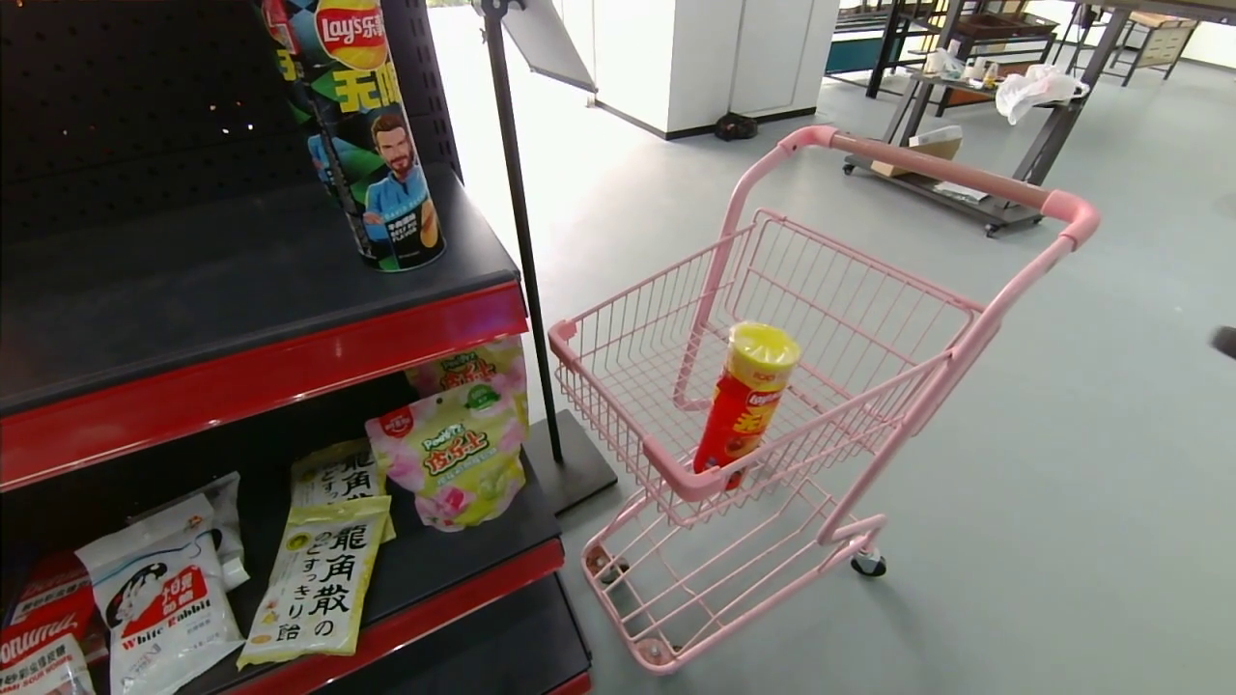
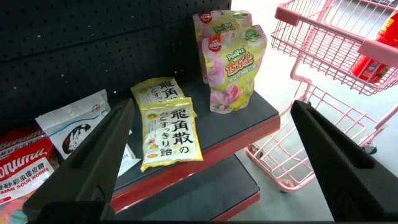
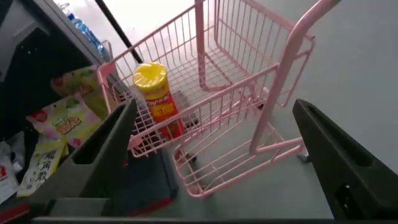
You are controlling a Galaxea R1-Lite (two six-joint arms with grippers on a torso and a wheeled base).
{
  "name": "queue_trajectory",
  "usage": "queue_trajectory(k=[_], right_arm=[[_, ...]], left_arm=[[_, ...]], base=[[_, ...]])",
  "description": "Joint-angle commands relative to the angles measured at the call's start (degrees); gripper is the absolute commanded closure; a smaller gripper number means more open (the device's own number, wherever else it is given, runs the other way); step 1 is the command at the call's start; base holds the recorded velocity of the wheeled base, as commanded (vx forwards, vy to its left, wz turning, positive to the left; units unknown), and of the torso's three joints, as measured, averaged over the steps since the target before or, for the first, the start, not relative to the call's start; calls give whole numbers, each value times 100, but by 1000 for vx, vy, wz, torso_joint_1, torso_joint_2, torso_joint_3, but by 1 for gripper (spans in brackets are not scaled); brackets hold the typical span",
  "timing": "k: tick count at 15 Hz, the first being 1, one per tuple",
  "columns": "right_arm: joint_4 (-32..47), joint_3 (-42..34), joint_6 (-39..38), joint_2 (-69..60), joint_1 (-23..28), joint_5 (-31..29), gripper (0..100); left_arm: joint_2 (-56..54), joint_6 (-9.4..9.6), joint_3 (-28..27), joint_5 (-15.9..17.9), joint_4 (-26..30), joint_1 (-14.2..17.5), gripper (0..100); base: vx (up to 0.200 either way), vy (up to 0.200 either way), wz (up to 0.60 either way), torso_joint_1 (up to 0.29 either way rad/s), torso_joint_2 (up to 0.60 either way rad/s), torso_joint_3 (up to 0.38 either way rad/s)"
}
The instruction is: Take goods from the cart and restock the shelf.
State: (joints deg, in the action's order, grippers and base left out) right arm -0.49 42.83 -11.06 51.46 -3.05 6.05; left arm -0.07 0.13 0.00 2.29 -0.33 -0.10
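Note:
A red chip can with a yellow lid [image 1: 745, 403] stands upright in the pink cart [image 1: 951, 314], near the basket's shelf-side corner. It shows again as the chip can [image 3: 158, 101] in the right wrist view, with my right gripper [image 3: 214, 155] open above the cart and apart from it. A tall dark chip can [image 1: 372, 130] stands on the black upper shelf [image 1: 193, 290]. My left gripper [image 2: 211, 155] is open in front of the lower shelf [image 2: 205, 146], holding nothing.
Snack bags lie on the lower shelf: yellow candy bags [image 1: 319, 574], pink-green pouches [image 1: 459, 454], white bags [image 1: 164, 598]. A black pole on a base plate [image 1: 526, 241] stands between shelf and cart. Tables and clutter [image 1: 975, 106] stand far behind. Grey floor is open to the right.

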Motion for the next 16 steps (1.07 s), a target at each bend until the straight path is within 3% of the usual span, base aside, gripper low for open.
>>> queue_trajectory(k=[1,5,7,13,16], right_arm=[[-602,639,-142,2844,-214,520,0],[-1753,648,605,3977,-214,986,0],[-1771,631,640,3977,-381,1408,0],[-1806,253,666,4074,-934,1487,0],[-2263,332,1132,4610,-1084,1443,0]], left_arm=[[7,4,0,-1,-2,1,0],[7,22,0,-1,-2,1,0],[7,13,0,-1,-2,1,0],[7,22,0,-1,-2,1,0],[7,22,0,-1,-2,1,0]], base=[[0,0,0,0,0,0],[0,0,0,0,0,0],[0,0,0,0,0,0],[0,0,0,0,0,0],[0,0,0,0,0,0]])
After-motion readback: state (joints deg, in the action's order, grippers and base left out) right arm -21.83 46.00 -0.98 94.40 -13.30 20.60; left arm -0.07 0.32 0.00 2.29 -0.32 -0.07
